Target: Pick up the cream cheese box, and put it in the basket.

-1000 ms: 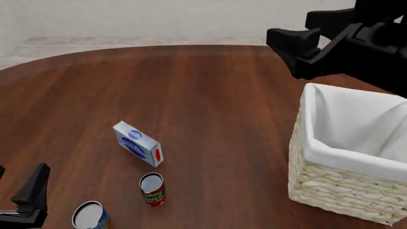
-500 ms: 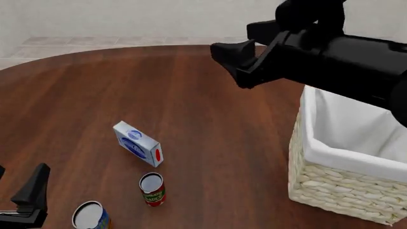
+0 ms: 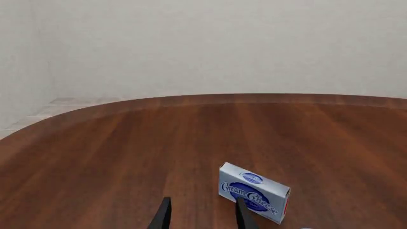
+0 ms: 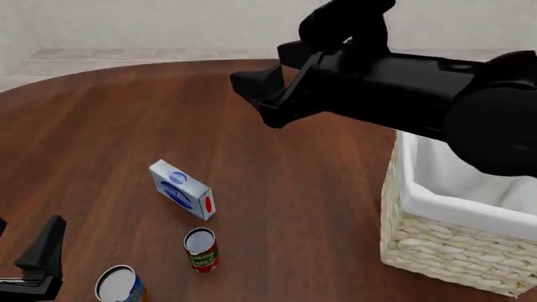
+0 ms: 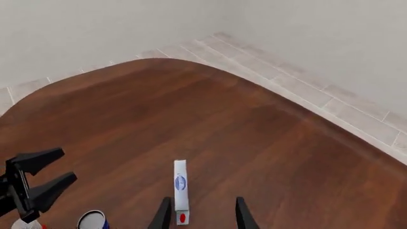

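The cream cheese box point(image 4: 182, 189), white and light blue with a red oval on its near end, lies on the brown table, left of middle. It shows in the left wrist view point(image 3: 253, 192) just beyond one fingertip, and edge-on in the right wrist view point(image 5: 180, 188). My right gripper point(image 4: 251, 97) is open and empty, high above the table's middle, up and to the right of the box. My left gripper point(image 4: 21, 242) is open and empty at the near left edge. The wicker basket point(image 4: 453, 242) with a white liner stands at the right.
A red-labelled can point(image 4: 200, 249) stands just in front of the box. A blue-labelled can point(image 4: 117, 284) stands at the near edge beside my left gripper, and it shows in the right wrist view point(image 5: 92, 219). The right arm's bulk hangs over the basket's far rim.
My right arm has swung left from above the basket to over the table's middle, closer to the box. The left arm, box and cans have not moved.
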Tool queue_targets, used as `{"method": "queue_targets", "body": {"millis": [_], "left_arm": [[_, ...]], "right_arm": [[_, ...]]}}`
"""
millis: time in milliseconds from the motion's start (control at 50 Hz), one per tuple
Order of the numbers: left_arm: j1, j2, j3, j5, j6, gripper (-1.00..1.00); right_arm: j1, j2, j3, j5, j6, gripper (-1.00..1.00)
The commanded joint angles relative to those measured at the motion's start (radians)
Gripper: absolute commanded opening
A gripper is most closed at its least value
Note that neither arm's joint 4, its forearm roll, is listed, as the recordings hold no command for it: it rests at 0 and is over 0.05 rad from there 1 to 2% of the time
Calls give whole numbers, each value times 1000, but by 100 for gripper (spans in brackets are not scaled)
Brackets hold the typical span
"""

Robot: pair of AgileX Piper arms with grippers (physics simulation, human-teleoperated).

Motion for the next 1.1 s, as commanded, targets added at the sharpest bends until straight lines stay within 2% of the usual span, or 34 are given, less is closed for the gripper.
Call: {"method": "queue_targets", "body": {"millis": [20,220,240,360,740,1100], "left_arm": [[0,0,0,0,0,100],[0,0,0,0,0,100],[0,0,0,0,0,100],[0,0,0,0,0,100],[0,0,0,0,0,100],[0,0,0,0,0,100]], "right_arm": [[38,50,-24,-10,5,100],[47,79,-23,-24,4,100],[6,97,-32,-23,-18,100],[21,112,-42,-24,-13,100],[46,172,-97,3,-48,100],[67,276,-155,-10,-8,100]]}}
